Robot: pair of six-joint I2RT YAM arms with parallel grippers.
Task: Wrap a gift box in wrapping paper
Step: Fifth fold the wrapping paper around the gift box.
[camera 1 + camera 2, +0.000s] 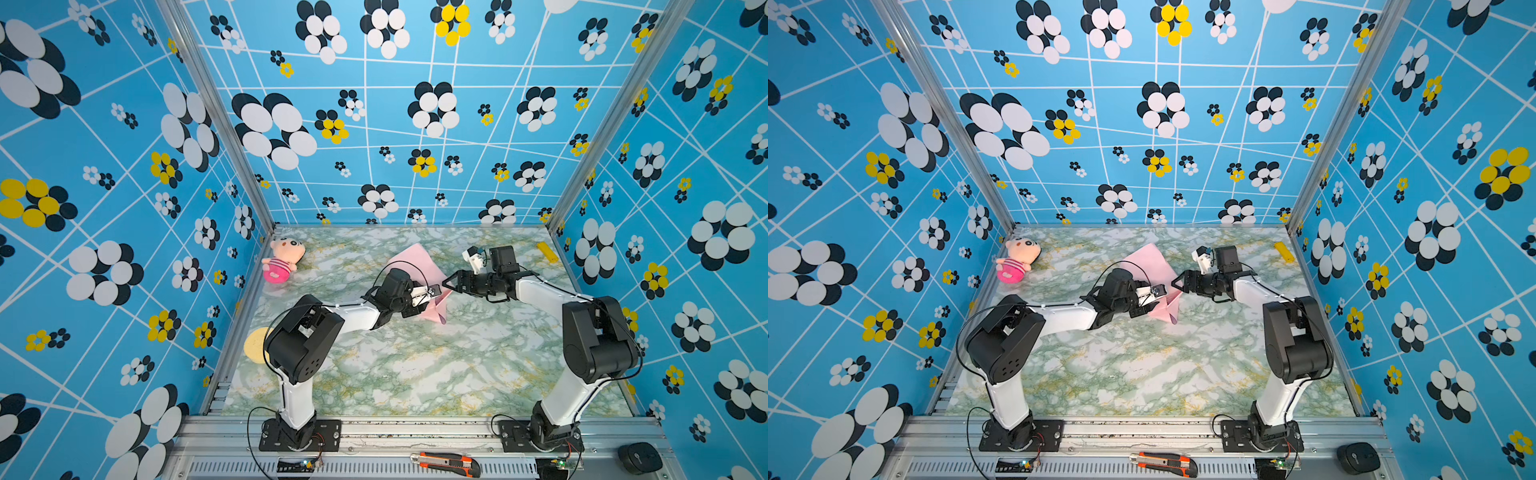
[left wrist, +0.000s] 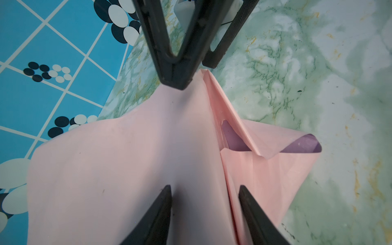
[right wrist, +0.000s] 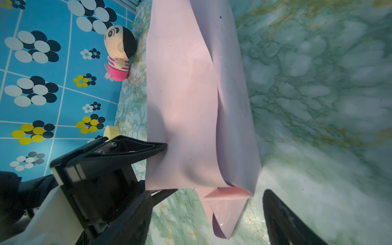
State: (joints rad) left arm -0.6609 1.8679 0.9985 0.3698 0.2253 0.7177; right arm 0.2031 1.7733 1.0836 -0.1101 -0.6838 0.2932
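A: Where is the paper lying?
B: The paper point(image 1: 417, 255) is lying on the table point(image 1: 415, 365), near the back, in the middle. Its pink side is showing in both top views. A bit of purple is peeking out at one folded end.
A: Is the box showing?
B: No. The paper is folded over in a lump, and I cannot see the box.
A: What is the left gripper doing?
B: The left gripper point(image 2: 204, 187) is sitting about half open, with one finger on each side of the lump. One finger is pushing a dent into the paper, so it is squeezing the paper.
A: And the right gripper?
B: The right gripper point(image 2: 193, 73) is standing wide open at the pointy end of the paper. It is holding nothing. One finger tip is sitting right at the paper's edge. I cannot tell if it is touching.
A: Anything else?
B: A doll point(image 1: 282, 262) is lying in the back left corner, well apart from the paper.
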